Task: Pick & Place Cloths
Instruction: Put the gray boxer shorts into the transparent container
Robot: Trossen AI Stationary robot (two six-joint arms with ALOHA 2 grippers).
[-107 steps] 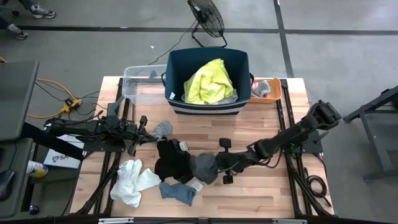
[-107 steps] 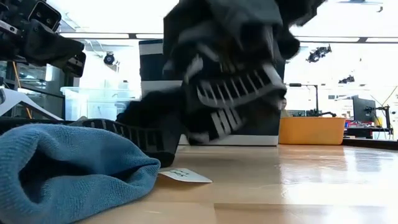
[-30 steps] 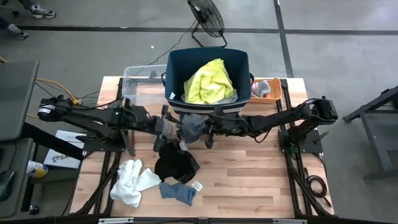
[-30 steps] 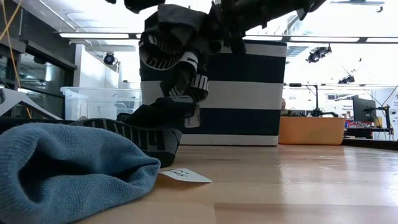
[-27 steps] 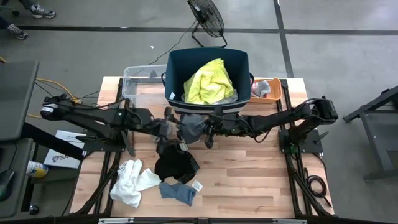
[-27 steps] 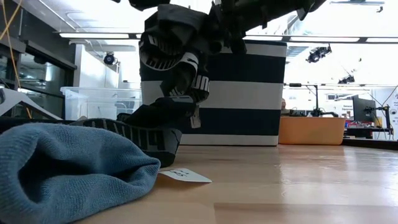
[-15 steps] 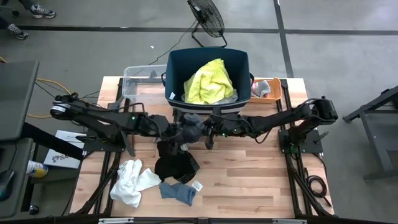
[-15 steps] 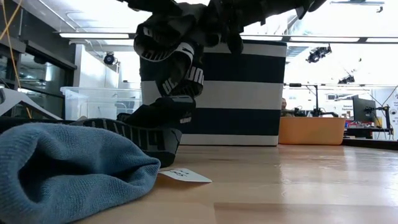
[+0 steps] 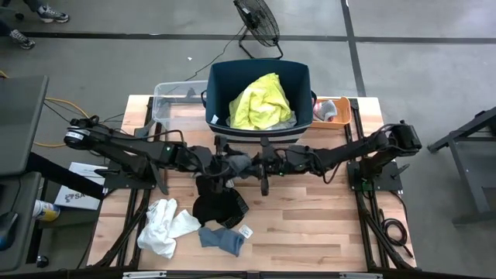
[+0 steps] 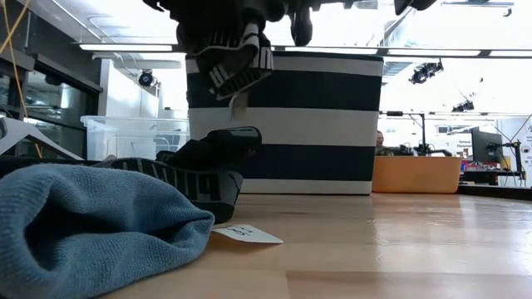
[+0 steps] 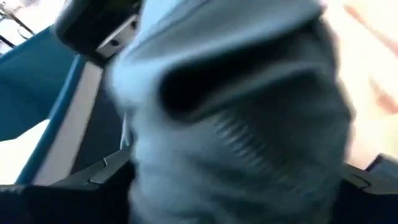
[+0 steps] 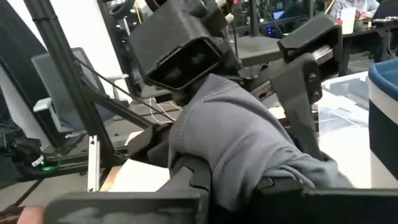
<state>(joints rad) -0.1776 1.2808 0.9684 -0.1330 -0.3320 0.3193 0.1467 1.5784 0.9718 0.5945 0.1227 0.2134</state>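
Meeting mid-table just before the navy tub (image 9: 260, 97), left gripper (image 9: 221, 165) & right gripper (image 9: 262, 166) both clench soft grey shorts (image 9: 239, 163). Low view alone shows striped waistband (image 10: 235, 62); right wrist view, fleecy folds.

Grey cloth (image 12: 239, 146) bunched between pincers, left pincer (image 12: 249, 93) apparently gripping it

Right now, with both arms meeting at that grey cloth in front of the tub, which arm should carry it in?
Probably the right. The right gripper grips the grey cloth, and its arm lies along the navy tub. The left gripper also touches the cloth.
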